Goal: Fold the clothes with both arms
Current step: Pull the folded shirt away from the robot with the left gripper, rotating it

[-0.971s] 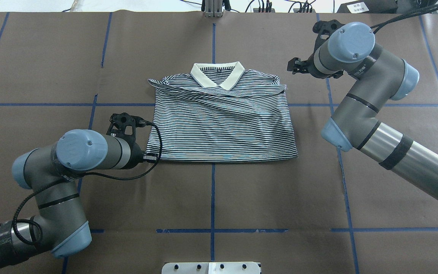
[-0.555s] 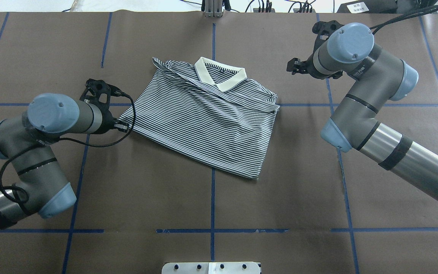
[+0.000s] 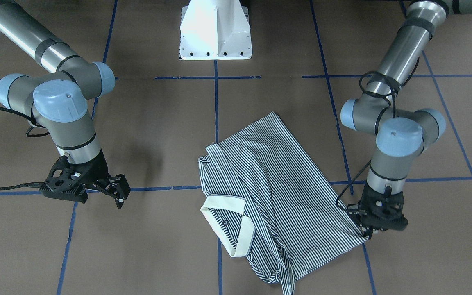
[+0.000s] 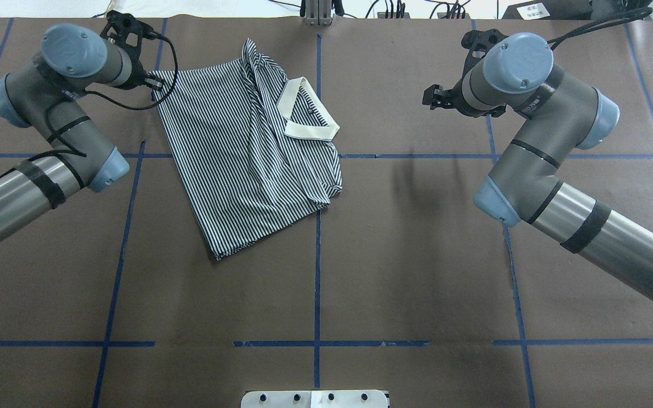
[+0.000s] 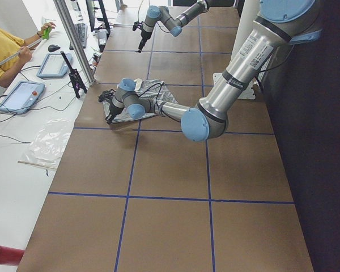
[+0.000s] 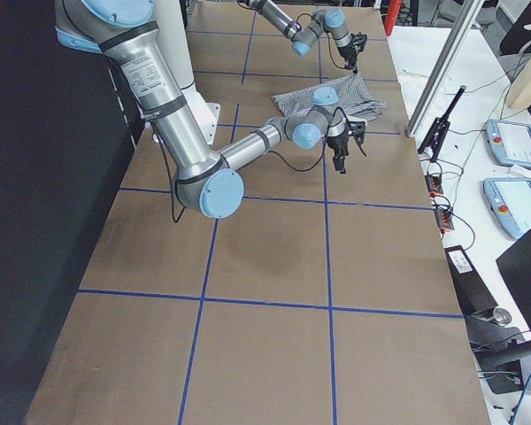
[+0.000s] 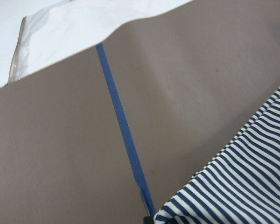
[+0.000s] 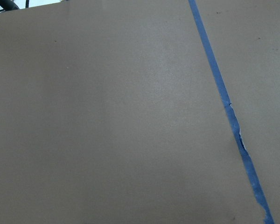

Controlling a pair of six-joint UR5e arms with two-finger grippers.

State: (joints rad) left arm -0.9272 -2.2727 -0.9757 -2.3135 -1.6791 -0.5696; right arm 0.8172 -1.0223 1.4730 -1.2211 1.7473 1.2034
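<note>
Near the far-left corner of the surface (image 4: 417, 255), the left gripper (image 4: 155, 85) is clamped on one corner of the striped polo shirt (image 4: 236, 164) and holds nothing else. That one pinch is the main risk. Any pull from there will probably swing the whole garment around instead of folding it. A thin bite of fabric could also slip free partway. The wrist's black cable (image 4: 169, 62) loops just beside the cloth and might snag it. The shirt lies skewed across the far-left part of the surface. Its cream collar (image 4: 306, 110) is turned toward the middle, and a bunched ridge runs up to the far edge. More dragging that way could push fabric over the edge or deepen the creases, and the layers already stacked could slide apart. The right gripper (image 4: 432, 97) hangs with its fingers spread and empty near the far edge on the right, well apart from the shirt. With no second hold, nothing anchors the cloth, so a two-arm fold started from here would likely come out crooked.
</note>
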